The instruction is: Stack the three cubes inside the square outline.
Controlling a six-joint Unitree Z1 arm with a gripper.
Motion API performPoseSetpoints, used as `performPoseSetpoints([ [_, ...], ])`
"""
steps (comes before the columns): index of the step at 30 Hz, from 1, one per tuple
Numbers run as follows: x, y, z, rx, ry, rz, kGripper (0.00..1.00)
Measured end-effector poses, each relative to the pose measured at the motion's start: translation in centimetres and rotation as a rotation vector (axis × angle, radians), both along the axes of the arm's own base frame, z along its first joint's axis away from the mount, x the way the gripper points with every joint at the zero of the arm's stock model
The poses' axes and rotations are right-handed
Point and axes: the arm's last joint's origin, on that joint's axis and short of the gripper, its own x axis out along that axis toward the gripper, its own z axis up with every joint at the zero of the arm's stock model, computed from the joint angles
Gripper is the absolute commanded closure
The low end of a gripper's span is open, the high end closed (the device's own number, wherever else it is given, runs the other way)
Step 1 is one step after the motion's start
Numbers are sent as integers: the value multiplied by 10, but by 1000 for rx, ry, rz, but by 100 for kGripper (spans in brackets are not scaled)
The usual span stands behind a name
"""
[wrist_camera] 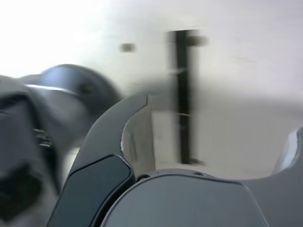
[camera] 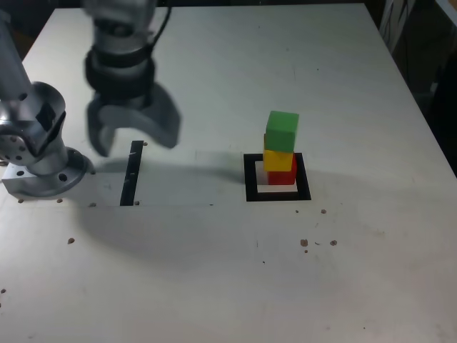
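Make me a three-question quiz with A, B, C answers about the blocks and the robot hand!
1. Where is the stack of cubes?
A. inside the square outline
B. on the narrow black strip
C. in the gripper

2. Which colour is on top?
A. red
B. yellow
C. green

3. How is the gripper?
A. shut on a cube
B. open and empty
C. resting on the stack

Answers:
1 A: the red cube sits on the pale centre of the square outline.
2 C: the green cube tops the yellow cube, which lies on the red one.
3 B: the gripper hangs near the narrow black strip, its jaws spread with nothing between them, away from the stack.
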Motion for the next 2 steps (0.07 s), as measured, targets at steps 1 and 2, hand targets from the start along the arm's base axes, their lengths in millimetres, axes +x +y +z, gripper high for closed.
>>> performPoseSetpoints([
  [1,-7,1,-5,4,29,2,1],
  [2,-13,2,-10,7,55,4,1],
])
